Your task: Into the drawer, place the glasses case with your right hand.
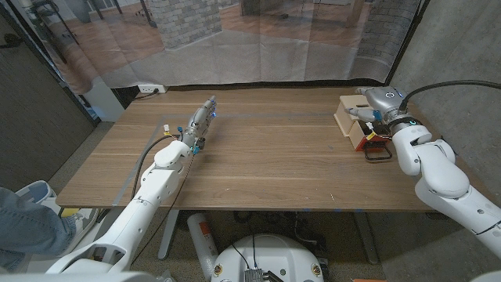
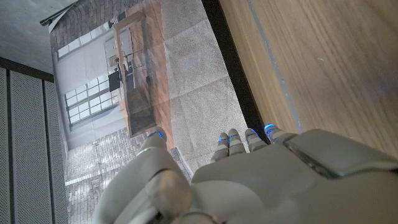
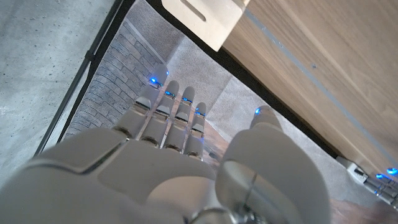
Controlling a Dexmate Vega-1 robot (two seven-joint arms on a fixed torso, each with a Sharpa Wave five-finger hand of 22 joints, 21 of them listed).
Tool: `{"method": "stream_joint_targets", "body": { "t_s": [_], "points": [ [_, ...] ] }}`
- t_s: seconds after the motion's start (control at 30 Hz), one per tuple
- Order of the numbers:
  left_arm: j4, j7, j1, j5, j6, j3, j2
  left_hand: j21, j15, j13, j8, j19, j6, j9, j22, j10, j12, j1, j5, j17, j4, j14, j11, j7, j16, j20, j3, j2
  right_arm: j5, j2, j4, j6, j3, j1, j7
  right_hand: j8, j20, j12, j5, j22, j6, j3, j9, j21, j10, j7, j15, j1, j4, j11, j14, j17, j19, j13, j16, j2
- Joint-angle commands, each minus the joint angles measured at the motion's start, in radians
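A small light wooden drawer box [image 1: 347, 117] stands near the table's right edge; its top panel with a slot appears in the right wrist view. My right hand [image 1: 381, 103] hovers just over the box's right side, fingers stretched out together with the thumb apart, holding nothing [image 3: 168, 162]. Under my right wrist is the box's drawer, with a red-orange front and a black loop [image 1: 374, 147] handle. My left hand [image 1: 200, 121] reaches out over the table's left half, fingers straight and holding nothing [image 2: 280, 180].
The wooden table [image 1: 274, 157] is bare between the two hands. A printed cloth backdrop hangs behind its far edge, and grey panels stand at both sides. A person's blue trouser leg is at the lower left.
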Motion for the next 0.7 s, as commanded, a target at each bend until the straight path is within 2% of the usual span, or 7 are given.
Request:
{"method": "stream_joint_targets", "body": {
  "t_s": [0.03, 0.13, 0.33, 0.5, 0.7],
  "points": [
    [-0.037, 0.012, 0.018, 0.003, 0.011, -0.004, 0.01, 0.001, -0.002, 0.004, 0.001, -0.082, 0.002, 0.004, 0.003, -0.006, 0.002, 0.004, 0.0, 0.005, 0.002, -0.011, -0.002, 0.002, -0.001, -0.018, -0.003, 0.013, 0.124, 0.063, 0.026, 0.072, -0.021, 0.02, -0.145, 0.004, -0.02, 0.003, 0.003, -0.002, 0.004, 0.002, 0.004, -0.009, -0.006, 0.007, -0.006, -0.01, 0.008, 0.009, -0.008, -0.002, -0.002, 0.002, 0.001, 0.003],
    [-0.051, 0.017, 0.023, 0.005, 0.015, -0.006, 0.014, 0.001, -0.002, 0.004, 0.001, -0.082, 0.003, 0.004, 0.003, -0.006, 0.002, 0.004, 0.0, 0.005, 0.002, -0.01, 0.0, 0.003, -0.001, -0.02, -0.003, 0.013, 0.171, 0.081, 0.035, 0.095, -0.019, 0.027, -0.172, 0.004, -0.036, 0.004, 0.003, -0.004, 0.004, 0.002, 0.003, -0.011, -0.005, 0.012, -0.016, -0.011, 0.008, 0.014, -0.01, -0.003, 0.003, 0.001, 0.002, 0.005],
    [-0.075, 0.026, 0.032, 0.008, 0.021, -0.008, 0.02, 0.001, -0.002, 0.004, 0.001, -0.081, 0.004, 0.004, 0.003, -0.006, 0.002, 0.004, 0.0, 0.005, 0.002, -0.01, -0.001, 0.002, 0.0, -0.022, -0.003, 0.013, 0.279, 0.134, 0.067, 0.149, -0.013, 0.041, -0.253, 0.004, -0.043, 0.005, 0.003, -0.006, 0.004, 0.002, 0.003, -0.013, -0.004, 0.019, -0.02, -0.011, 0.008, 0.024, -0.009, -0.004, 0.008, 0.001, 0.005, 0.007],
    [-0.095, 0.033, 0.04, 0.011, 0.03, -0.009, 0.025, 0.001, -0.003, 0.004, 0.001, -0.08, 0.003, 0.004, 0.003, -0.005, 0.002, 0.004, 0.0, 0.005, 0.001, -0.009, 0.0, 0.003, 0.0, -0.023, -0.003, 0.013, 0.308, 0.13, 0.09, 0.193, -0.023, 0.047, -0.299, 0.004, -0.046, 0.007, 0.003, -0.007, 0.005, 0.002, 0.002, -0.015, -0.001, 0.026, -0.019, -0.012, 0.008, 0.029, -0.01, -0.005, 0.009, 0.0, 0.005, 0.009],
    [-0.112, 0.04, 0.046, 0.014, 0.036, -0.009, 0.029, 0.001, -0.004, 0.004, 0.0, -0.08, 0.001, 0.004, 0.003, -0.005, 0.002, 0.005, 0.0, 0.005, 0.001, -0.009, 0.001, 0.003, 0.0, -0.024, -0.004, 0.013, 0.374, 0.156, 0.118, 0.251, -0.03, 0.062, -0.352, 0.005, -0.05, 0.008, 0.002, -0.009, 0.006, 0.002, 0.002, -0.017, 0.003, 0.034, -0.02, -0.013, 0.009, 0.035, -0.013, -0.006, 0.01, 0.0, 0.005, 0.012]
  ]
}}
